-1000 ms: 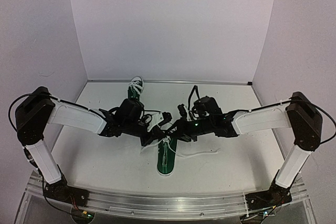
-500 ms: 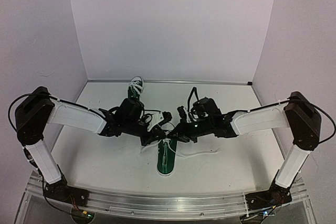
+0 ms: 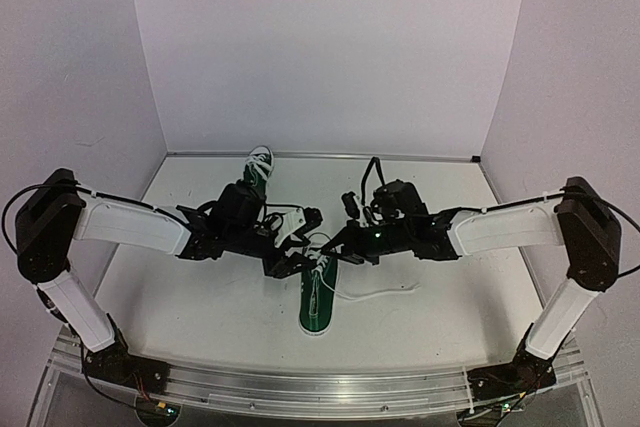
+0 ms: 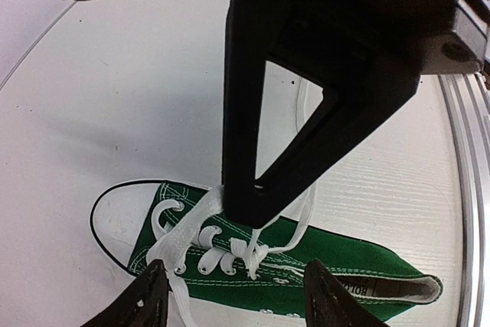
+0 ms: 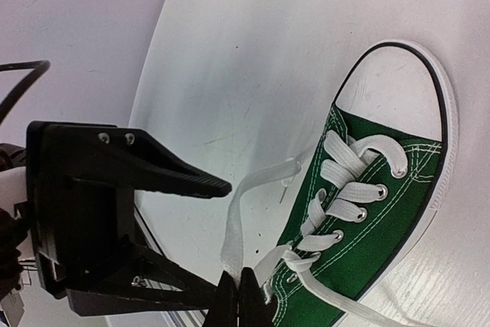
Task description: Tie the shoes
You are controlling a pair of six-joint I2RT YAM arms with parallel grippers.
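Here, the near shoe (image 3: 315, 309) sits on the table (image 3: 200, 297) between the two arms, laced through its eyelets (image 5: 360, 214) but tied only in a first half-knot. The far shoe (image 3: 258, 165) lies well beyond it, toward the L-arm side, w/ no gripper at it. The R gripper (image 5: 239, 290), just above the near shoe's upper eyelets, has its fingers pressed together on one lace (image 5: 232, 227). That lace rises from the pinch & curls over to a free tip, prob. lifted so the strand is taut & clear of the near shoe. The L gripper (image 3: 297, 242), on the opposite side of the near shoe & close to the same strand, stands w/ fingers apart and nothing clamped. The raised lace passes by its gap, which suggests it is placed to take or cross that strand; whether it touches cannot be told. The other lace end (image 3: 385, 292) trails loose on the table, on the R-arm side of the near shoe. Judged stage: midway, approx. the forming of the bow on the near shoe; far shoe not begun.
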